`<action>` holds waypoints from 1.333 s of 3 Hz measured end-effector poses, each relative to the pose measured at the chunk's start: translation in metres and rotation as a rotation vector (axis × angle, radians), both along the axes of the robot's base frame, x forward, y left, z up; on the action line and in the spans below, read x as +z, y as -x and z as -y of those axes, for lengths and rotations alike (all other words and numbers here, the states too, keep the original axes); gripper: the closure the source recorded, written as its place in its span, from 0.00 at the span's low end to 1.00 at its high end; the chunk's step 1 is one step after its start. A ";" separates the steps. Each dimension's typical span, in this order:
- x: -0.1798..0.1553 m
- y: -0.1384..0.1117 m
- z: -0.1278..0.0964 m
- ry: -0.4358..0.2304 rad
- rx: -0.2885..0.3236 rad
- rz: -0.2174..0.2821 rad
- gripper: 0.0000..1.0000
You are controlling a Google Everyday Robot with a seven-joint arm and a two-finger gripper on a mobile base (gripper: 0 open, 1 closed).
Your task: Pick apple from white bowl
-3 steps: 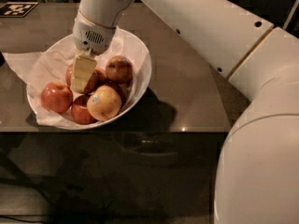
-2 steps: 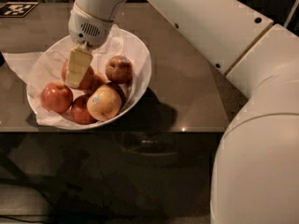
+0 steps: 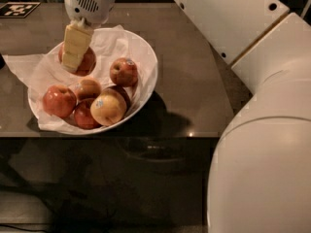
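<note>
Gripper (image 3: 74, 64), apple (image 3: 89, 61) higher (over white bowl (image 3: 148, 62))

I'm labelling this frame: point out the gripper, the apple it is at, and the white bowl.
gripper (image 3: 74, 62): camera view, fingertip end, above the bowl's left rear.
apple (image 3: 88, 62): camera view, red skin right of the gripper.
white bowl (image 3: 150, 64): camera view, bare right rim.

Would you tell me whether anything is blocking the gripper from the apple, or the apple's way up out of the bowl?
Nothing visible does. The gripper is closed on the apple at the back left of the bowl; the other apples lie lower and apart from it.
</note>
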State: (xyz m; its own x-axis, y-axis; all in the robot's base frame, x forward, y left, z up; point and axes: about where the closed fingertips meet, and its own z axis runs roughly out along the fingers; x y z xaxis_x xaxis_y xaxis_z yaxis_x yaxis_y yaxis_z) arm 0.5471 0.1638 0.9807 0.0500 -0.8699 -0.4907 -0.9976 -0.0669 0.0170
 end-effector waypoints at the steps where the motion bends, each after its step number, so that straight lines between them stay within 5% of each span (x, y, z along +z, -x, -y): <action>1: 0.030 -0.001 0.002 -0.003 -0.026 0.038 1.00; 3: 0.099 0.011 0.008 -0.032 -0.050 0.142 1.00; 4: 0.101 0.006 0.000 -0.061 -0.057 0.157 1.00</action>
